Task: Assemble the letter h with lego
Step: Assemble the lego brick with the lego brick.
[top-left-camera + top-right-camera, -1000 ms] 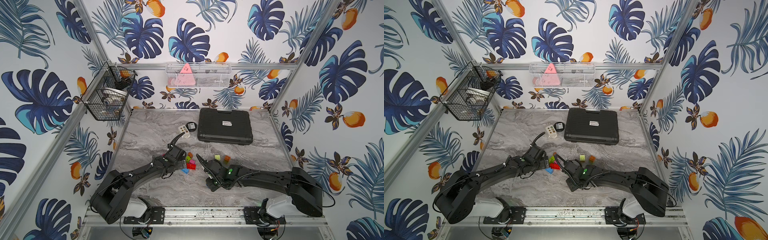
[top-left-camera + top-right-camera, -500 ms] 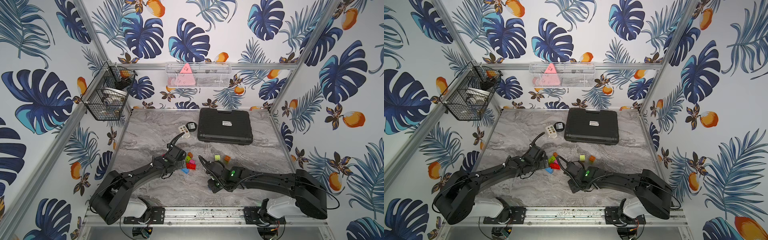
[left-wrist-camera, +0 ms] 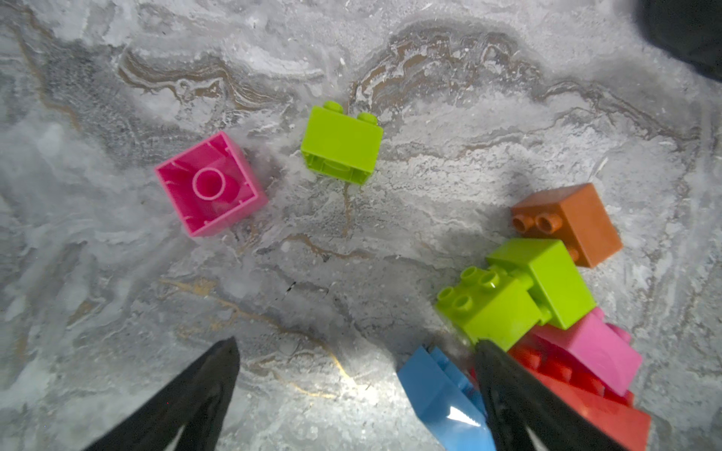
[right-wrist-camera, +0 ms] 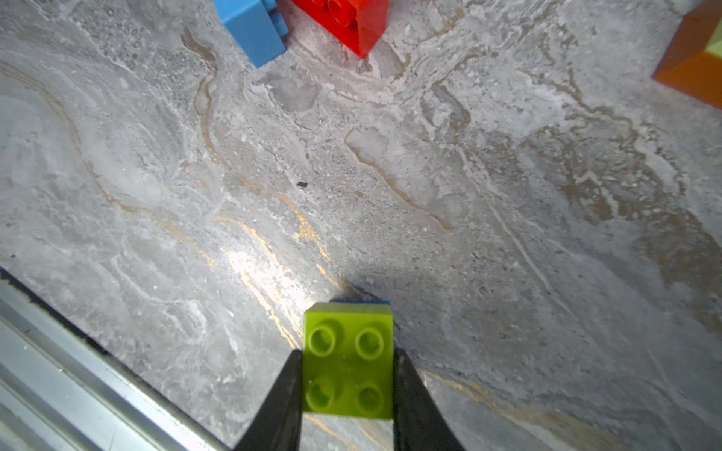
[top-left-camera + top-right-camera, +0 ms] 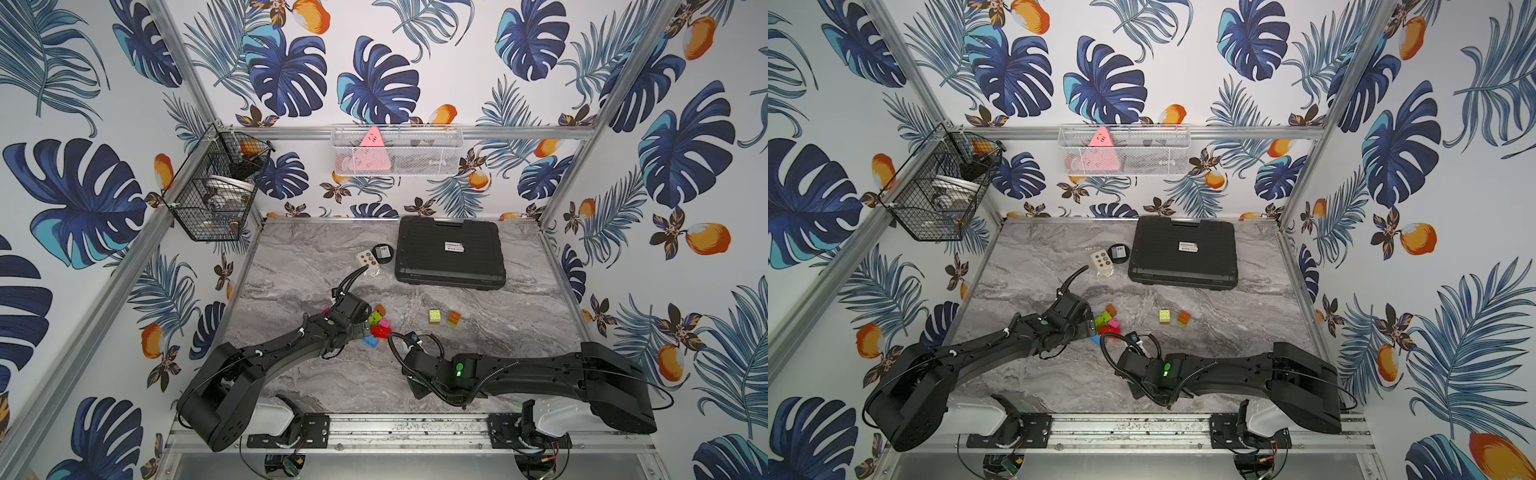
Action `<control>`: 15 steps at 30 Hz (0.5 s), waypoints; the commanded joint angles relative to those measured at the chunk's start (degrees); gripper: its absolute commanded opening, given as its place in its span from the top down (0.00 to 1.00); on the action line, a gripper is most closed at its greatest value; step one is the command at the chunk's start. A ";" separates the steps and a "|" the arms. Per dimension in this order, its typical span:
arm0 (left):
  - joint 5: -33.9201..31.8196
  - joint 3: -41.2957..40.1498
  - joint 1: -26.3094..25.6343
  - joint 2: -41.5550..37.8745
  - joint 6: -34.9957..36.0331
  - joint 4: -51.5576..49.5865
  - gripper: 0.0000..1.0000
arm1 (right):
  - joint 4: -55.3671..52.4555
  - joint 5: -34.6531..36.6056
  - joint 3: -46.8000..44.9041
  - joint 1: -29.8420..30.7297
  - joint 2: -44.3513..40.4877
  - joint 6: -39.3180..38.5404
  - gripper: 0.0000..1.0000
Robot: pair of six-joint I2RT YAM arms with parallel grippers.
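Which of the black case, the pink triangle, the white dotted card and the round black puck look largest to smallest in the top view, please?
1. black case
2. pink triangle
3. white dotted card and round black puck: these look about alike, so I would not rank them.

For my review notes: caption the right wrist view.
Right gripper shut on a lime green brick, marble tabletop behind.
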 commanded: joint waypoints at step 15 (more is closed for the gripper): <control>-2.25 -0.77 0.22 -1.25 -1.13 0.40 0.01 | 1.61 1.26 -10.00 2.79 -6.17 5.72 0.70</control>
